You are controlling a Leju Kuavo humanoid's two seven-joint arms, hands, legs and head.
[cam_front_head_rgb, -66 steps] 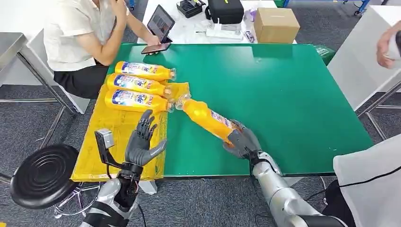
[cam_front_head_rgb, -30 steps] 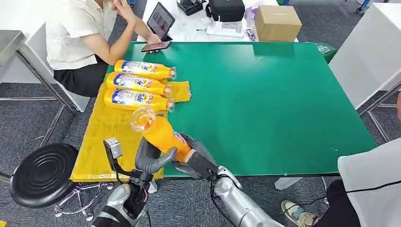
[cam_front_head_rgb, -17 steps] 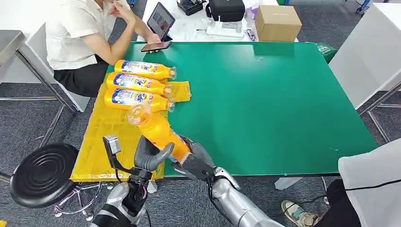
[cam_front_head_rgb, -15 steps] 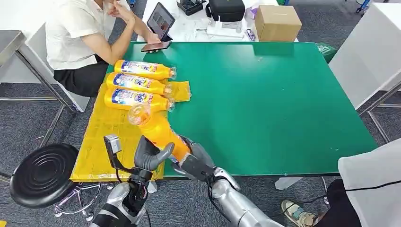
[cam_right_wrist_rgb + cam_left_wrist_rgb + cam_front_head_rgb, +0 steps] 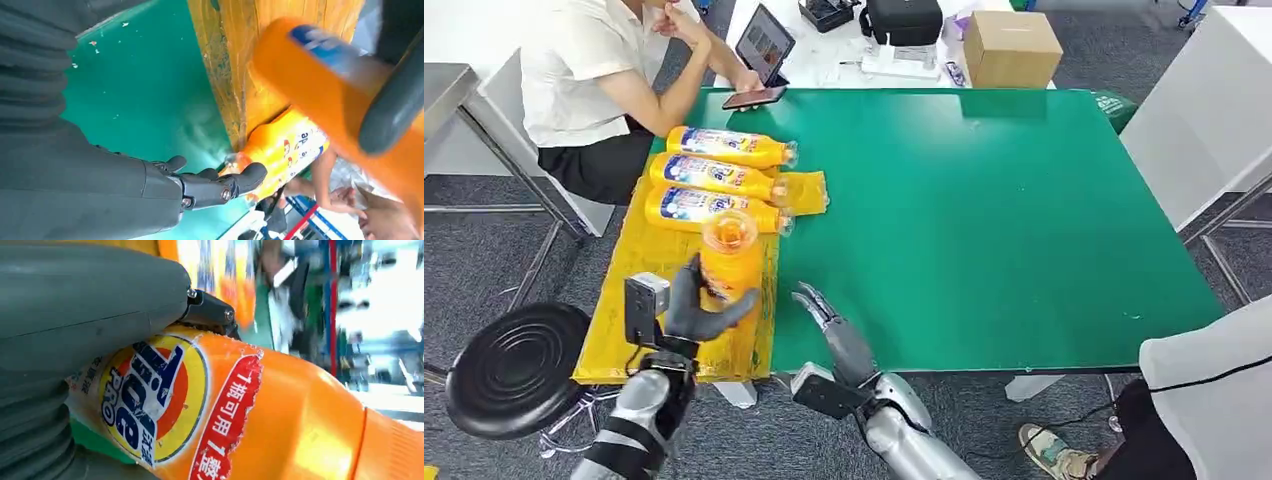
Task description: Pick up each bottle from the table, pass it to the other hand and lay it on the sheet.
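Above the near edge of the yellow sheet [image 5: 624,330], our left hand [image 5: 692,308] is wrapped around the lower body of the orange bottle [image 5: 728,256], holding it roughly upright with its clear cap toward the camera. Our right hand [image 5: 836,325] hangs over the green table [image 5: 984,200] just beside it, fingers spread and holding nothing. We judge the bottle to be full and fairly heavy, its plastic wall stiff but smooth, so a grip round the labelled middle, where the body is widest, looks safer than the tapering neck; laid down it could roll. In the left wrist view the label [image 5: 155,400] shows a round yellow-and-orange emblem with blue letters we read as "Tide PRO", and a red band of white Chinese characters with the numeral 1. 3 more bottles of the same kind [image 5: 712,176] lie side by side on the far part of the sheet, caps toward the table's middle, their small print too fine to read.
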